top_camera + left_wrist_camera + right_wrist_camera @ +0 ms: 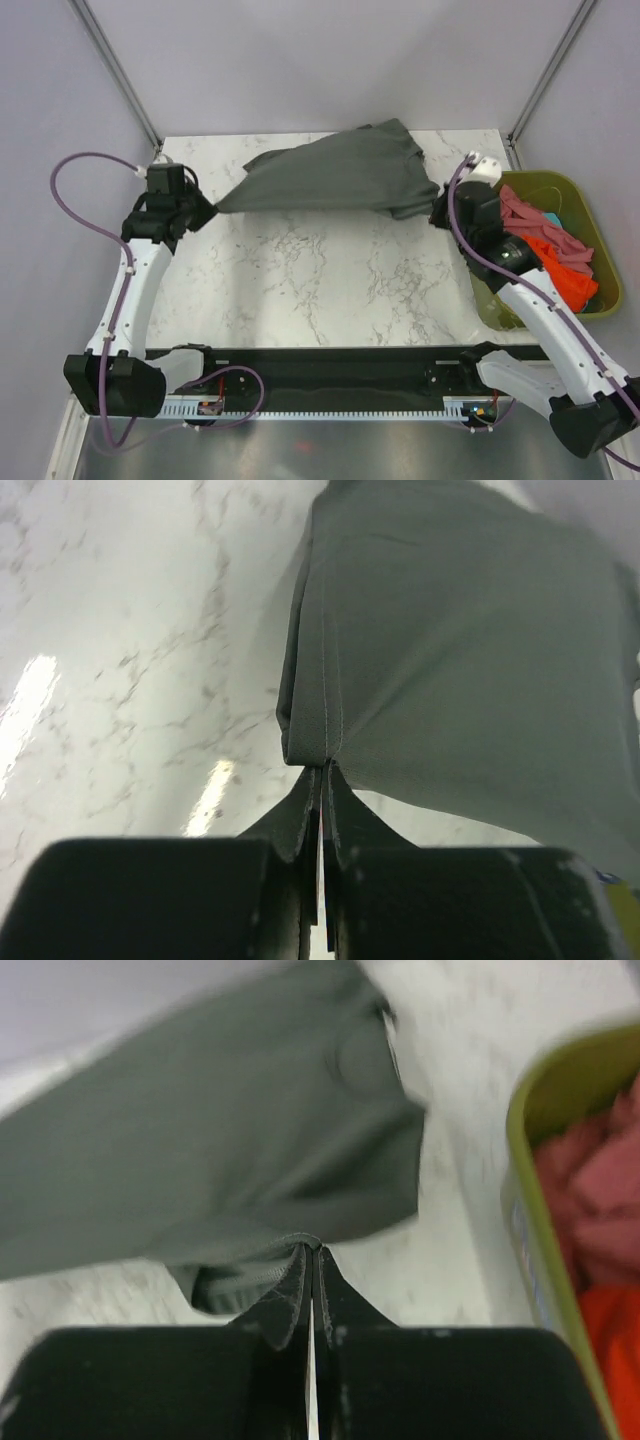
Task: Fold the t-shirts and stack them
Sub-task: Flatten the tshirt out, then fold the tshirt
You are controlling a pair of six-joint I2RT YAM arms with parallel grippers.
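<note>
We see the left gripper (208, 211) and right gripper (437, 209) each pinching an edge of the grey tee (340, 170), stretched between them over the table (300, 275), beside the bin (545, 177).

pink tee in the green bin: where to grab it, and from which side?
Probably best to pinch a raised fold near the middle of the pink t-shirt, coming straight down from above. It lies crumpled and heaped, partly over the orange t-shirt, inside the olive-green bin. The bin's walls block any sideways approach, and the bunched cloth offers ridges to pinch.
</note>
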